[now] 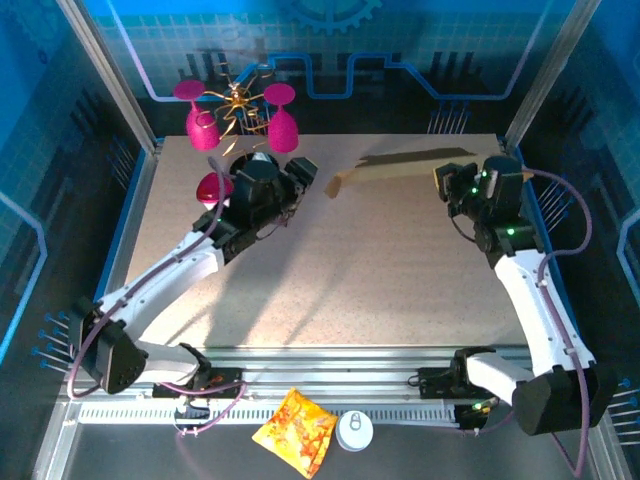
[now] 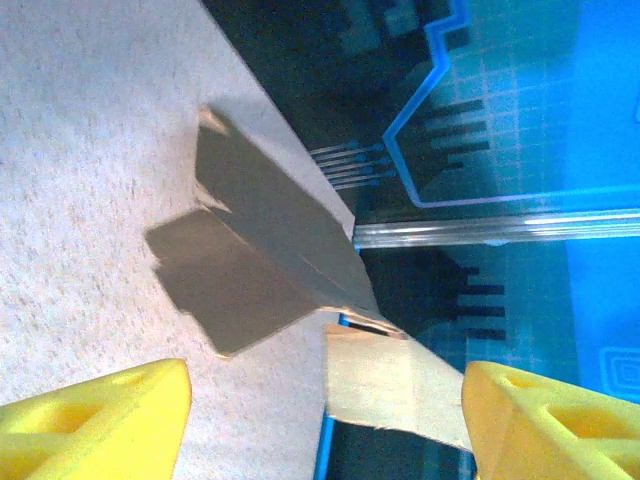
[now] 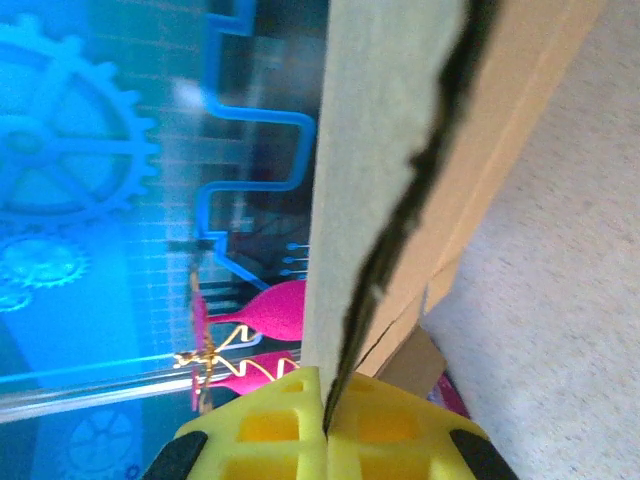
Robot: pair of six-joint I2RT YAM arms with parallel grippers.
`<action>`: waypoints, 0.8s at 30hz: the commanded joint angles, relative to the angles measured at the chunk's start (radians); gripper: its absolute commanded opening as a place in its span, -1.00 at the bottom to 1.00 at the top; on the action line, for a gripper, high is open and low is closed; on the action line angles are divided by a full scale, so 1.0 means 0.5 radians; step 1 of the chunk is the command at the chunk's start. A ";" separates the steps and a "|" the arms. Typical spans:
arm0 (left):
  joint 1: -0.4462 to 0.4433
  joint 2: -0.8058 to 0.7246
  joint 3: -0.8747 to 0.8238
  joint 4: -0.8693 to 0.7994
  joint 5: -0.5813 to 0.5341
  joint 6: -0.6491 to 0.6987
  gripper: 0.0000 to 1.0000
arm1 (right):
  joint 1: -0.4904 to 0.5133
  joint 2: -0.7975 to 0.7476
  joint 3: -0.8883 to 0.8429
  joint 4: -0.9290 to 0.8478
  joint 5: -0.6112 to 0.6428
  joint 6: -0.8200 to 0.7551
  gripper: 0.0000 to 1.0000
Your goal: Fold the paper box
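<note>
A: What kind of place is this?

B: Robot lab, prob. a test cell. Left arm [image 1: 170, 275] + right arm [image 1: 540, 300] bolted to an alu rail [image 1: 330, 360] at a speckled bench [image 1: 400, 260]. Alu frame posts [image 1: 110, 70] round it, blue wall panels [image 1: 400, 60] w/ gear & circuit graphics.

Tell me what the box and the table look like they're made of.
The box looks like plain brown cardboard, matte, with thin flat panels and creased flaps. The table looks like speckled beige laminate or stone-like sheet, dull; I can't tell which.
</note>
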 commanded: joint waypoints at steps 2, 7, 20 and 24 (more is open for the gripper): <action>0.031 -0.085 0.153 -0.265 -0.157 0.366 0.46 | -0.006 0.023 0.236 -0.014 -0.047 -0.206 -1.00; 0.068 -0.175 0.228 -0.331 -0.294 0.498 0.46 | -0.007 -0.013 0.440 -0.081 -0.099 -0.219 -1.00; 0.298 -0.400 0.323 -0.602 -0.388 0.607 0.45 | 0.006 -0.135 1.028 -1.014 -0.091 0.221 -1.00; 0.323 -0.421 0.287 -0.655 -0.349 0.581 0.43 | 0.021 0.090 0.897 -0.748 -0.129 0.459 -1.00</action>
